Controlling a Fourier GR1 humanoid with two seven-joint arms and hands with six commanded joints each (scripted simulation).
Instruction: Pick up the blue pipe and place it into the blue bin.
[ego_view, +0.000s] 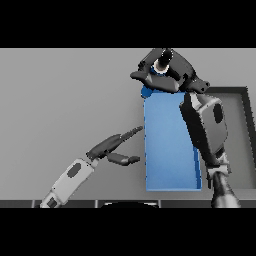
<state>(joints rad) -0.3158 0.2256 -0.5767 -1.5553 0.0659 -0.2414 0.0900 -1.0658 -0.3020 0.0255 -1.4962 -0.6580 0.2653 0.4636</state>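
Note:
The blue bin (169, 150) lies in the middle of the grey table, long side running away from me. My right hand (167, 72) hovers over the bin's far end, fingers curled round the blue pipe (146, 91). Only a small blue piece of the pipe shows below the hand; its white collar and black end show at the top of the hand. My right forearm crosses the bin's right side. My left hand (111, 146) is open just left of the bin, fingers straight and pointing toward its left wall, holding nothing.
A dark tray (243, 125) with a raised rim sits at the right edge of the table, partly behind my right forearm. Bare grey table (60, 100) stretches to the left and far side.

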